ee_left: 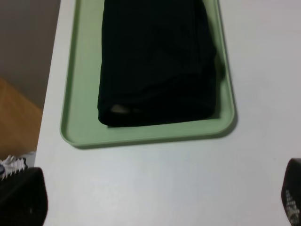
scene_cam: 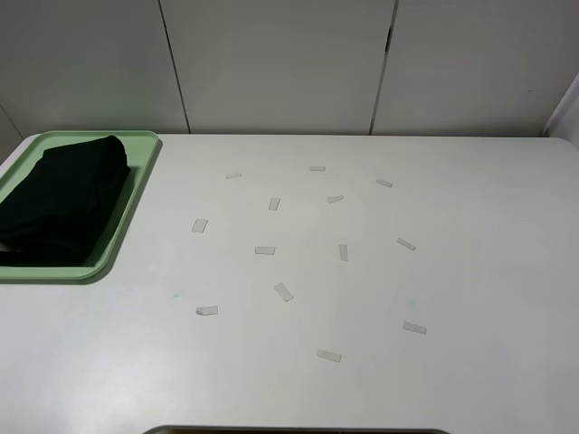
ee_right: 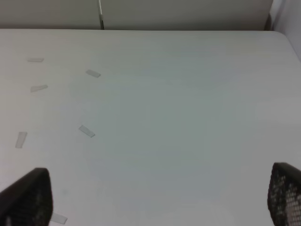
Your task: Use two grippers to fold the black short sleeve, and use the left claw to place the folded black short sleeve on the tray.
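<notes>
Folded black short sleeve [scene_cam: 61, 197] lies inside the pale green tray [scene_cam: 136, 194] at the worktop's [scene_cam: 362, 289] far left corner. Left hand [ee_left: 155, 202] spread wide, empty, above the worktop just beside the tray. Right hand [ee_right: 160, 202] spread wide, empty, over bare worktop near scattered white paper strips [scene_cam: 284, 291]

We hold our left gripper [ee_left: 155, 197] wide open and empty, only its two dark fingertips [ee_left: 23, 195] showing at the wrist view's edges. Our right gripper [ee_right: 160, 197] is likewise spread and empty. Neither arm appears in the high view.
</notes>
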Robot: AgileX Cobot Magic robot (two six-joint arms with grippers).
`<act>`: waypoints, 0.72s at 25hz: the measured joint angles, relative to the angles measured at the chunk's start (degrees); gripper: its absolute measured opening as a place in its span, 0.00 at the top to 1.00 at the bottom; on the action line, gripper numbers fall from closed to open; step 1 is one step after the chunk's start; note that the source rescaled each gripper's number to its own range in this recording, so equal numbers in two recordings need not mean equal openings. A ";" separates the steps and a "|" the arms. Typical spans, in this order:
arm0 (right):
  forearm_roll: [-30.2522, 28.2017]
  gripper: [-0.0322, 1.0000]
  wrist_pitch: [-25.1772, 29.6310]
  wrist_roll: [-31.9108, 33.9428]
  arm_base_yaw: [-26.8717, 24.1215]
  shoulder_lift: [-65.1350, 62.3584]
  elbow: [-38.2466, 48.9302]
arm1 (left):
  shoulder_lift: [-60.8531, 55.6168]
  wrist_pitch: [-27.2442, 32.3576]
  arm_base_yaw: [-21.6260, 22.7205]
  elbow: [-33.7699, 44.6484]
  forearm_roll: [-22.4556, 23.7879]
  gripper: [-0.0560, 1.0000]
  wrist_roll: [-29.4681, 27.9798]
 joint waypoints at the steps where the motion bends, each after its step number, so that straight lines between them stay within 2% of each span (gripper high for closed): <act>1: 0.00 0.00 0.00 0.00 0.00 0.00 0.00 | -2.14 0.00 0.00 0.90 0.00 0.00 0.00; 8: 0.00 0.00 0.00 0.00 0.00 0.00 0.00 | -13.37 0.02 0.00 5.25 -0.05 0.00 -0.06; 13: 0.00 0.00 0.00 0.00 0.00 0.00 0.00 | -15.72 0.47 0.00 5.25 0.00 0.00 -0.11; 18: 0.00 0.00 0.00 0.00 0.00 0.00 0.00 | -15.72 5.05 0.00 5.25 -0.31 0.00 -1.17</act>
